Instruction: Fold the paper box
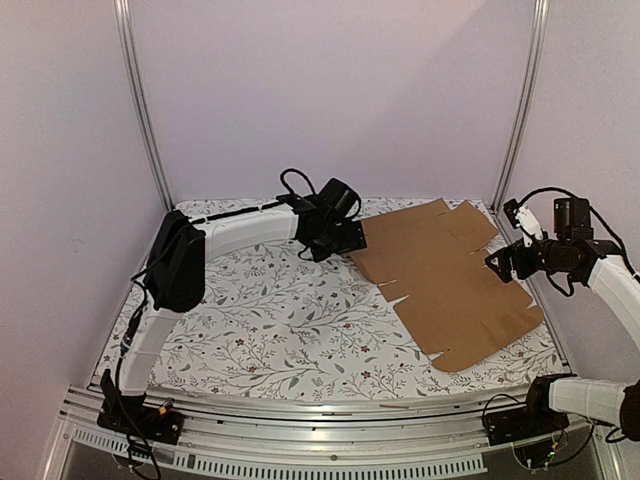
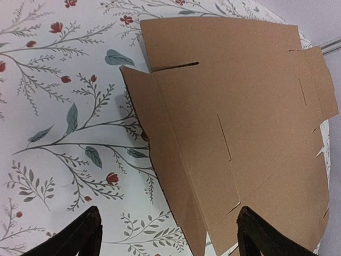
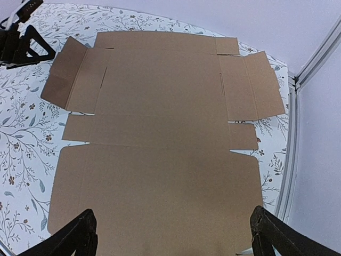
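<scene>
A table [image 1: 270, 310] covered in a white cloth printed with leafy twigs and small red flowers, seen from above, with pale walls behind. On the left, the left arm [image 1: 230, 235] reaches from its base at the near edge across to the far middle of the table. The left gripper [image 1: 340, 238] sits just at the left edge of the box [image 1: 450, 280], its jaws spread wide and holding nothing. In its wrist view, one finger [image 2: 80, 237] is over the cloth and the other over the cardboard. The box is a flat, unfolded sheet of plain brown cardboard with flaps and slits. It lies on the right half of the table, turned at an angle, one corner near the back wall and another close to the near right edge. On the far right, the right gripper [image 1: 508, 262] hangs above the sheet's right edge. It too is released, with both fingers wide apart and nothing between them. Its wrist view looks down on the whole sheet [image 3: 160, 160], lying flat with the side flaps unfolded.
</scene>
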Tool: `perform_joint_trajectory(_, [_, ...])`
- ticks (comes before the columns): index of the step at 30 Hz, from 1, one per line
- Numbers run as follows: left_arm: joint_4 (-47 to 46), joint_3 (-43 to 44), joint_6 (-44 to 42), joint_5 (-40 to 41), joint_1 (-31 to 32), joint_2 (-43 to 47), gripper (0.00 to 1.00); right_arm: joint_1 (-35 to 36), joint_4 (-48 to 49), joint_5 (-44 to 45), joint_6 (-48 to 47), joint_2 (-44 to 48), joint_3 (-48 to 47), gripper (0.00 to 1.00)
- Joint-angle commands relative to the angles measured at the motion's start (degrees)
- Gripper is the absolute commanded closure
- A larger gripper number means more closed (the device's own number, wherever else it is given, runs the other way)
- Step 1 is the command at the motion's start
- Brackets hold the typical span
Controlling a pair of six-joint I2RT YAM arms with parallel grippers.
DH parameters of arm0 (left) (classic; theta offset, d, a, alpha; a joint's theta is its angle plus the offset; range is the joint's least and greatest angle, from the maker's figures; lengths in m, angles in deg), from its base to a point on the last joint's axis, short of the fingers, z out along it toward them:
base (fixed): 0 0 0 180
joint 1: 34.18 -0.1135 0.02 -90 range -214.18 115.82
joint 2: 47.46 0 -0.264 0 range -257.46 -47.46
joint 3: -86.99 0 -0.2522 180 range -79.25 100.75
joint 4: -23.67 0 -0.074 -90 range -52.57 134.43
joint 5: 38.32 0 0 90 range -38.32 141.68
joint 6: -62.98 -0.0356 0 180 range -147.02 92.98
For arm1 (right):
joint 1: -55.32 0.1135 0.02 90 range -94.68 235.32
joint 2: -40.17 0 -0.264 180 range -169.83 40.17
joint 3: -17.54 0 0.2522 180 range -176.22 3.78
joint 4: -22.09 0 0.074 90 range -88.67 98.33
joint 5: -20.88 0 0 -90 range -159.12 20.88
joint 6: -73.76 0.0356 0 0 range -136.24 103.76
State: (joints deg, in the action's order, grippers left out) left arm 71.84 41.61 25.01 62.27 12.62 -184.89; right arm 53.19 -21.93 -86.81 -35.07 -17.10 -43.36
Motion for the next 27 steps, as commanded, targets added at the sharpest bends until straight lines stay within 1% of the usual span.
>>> perform_joint_trajectory(1, [1.5,5.0,3.3,-3.4,-0.2,-4.4,0.16,0.4,-1.7,-2.6,-2.1,1.0,1.2,0.01])
perform_joint_trajectory(4, [1.9,6.1,6.0,-4.4,-0.5,-6.3,0.2,0.4,-1.8,-3.3,-2.6,1.0,1.2,0.01])
perform_joint_trajectory(7, [1.9,7.3,7.9,-6.0,-0.9,-8.2,0.26,0.4,-1.8,-3.4,-2.7,0.6,1.2,0.01])
perform_joint_trajectory(10, [1.8,8.3,8.6,-6.2,-1.1,-9.4,0.35,0.4,-2.0,-3.2,-3.3,0.4,1.3,0.01])
perform_joint_trajectory(12, [1.6,8.3,9.3,-6.3,-1.3,-9.6,0.44,0.4,-1.9,-2.8,-3.8,0.5,1.3,0.01])
perform_joint_trajectory(15, [0.8,7.7,10.5,-6.3,-1.9,-9.7,0.55,0.4,-2.1,-2.8,-3.8,0.6,1.4,0.01])
perform_joint_trajectory(17, [-0.2,7.3,10.8,-6.9,-2.3,-9.7,0.67,0.4,-2.1,-2.9,-3.9,0.6,1.5,0.01])
perform_joint_trajectory(18, [-0.8,7.0,10.8,-7.2,-2.5,-9.7,0.74,0.3,-2.1,-2.9,-4.0,0.6,1.6,0.01])
perform_joint_trajectory(21, [-2.6,6.2,10.5,-8.0,-2.8,-9.3,0.93,0.4,-2.2,-3.0,-4.2,0.5,1.7,0.01])
perform_joint_trajectory(22, [-3.0,5.8,10.4,-8.2,-2.9,-9.1,0.98,0.4,-2.2,-3.0,-4.3,0.4,1.7,0.01])
perform_joint_trajectory(23, [-3.5,5.3,9.9,-8.5,-3.0,-8.6,1.0,0.4,-2.2,-3.0,-4.4,0.3,1.7,0.01])
perform_joint_trajectory(27, [-4.8,1.7,5.4,-9.5,-4.0,-4.7,1.0,0.4,-2.5,-3.5,-4.7,0.1,1.7,0.01])
